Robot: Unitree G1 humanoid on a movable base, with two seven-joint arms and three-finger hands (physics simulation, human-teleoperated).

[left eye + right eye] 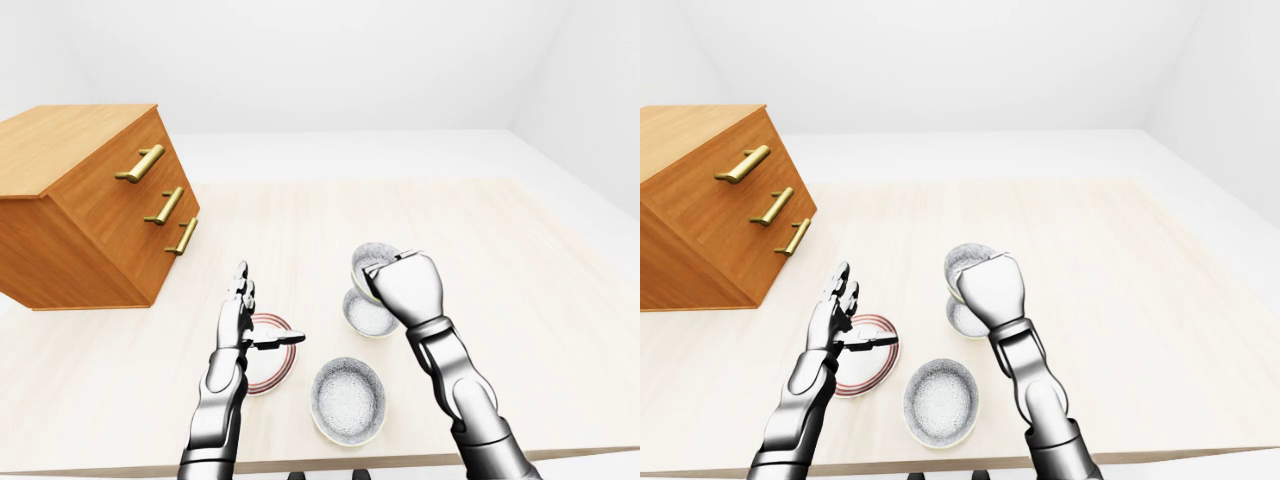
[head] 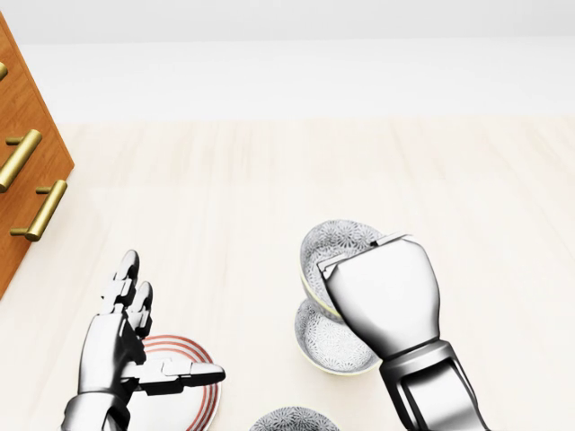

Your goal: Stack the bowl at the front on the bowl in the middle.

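Nearest the camera, a spare bowl (image 1: 348, 400) sits untouched below the right hand (image 2: 384, 296). By judgement, the carrying step is under way: a tilted bowl (image 2: 331, 251) is gripped in closed fingers, just above the middle bowl (image 2: 325, 344). Levelling, lowering and release are called for next. The left hand (image 2: 121, 346) is held spread over a red-ringed plate (image 1: 281, 365).

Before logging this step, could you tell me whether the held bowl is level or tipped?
Tipped: the held bowl in the right robot hand shows its inside, above another bowl.
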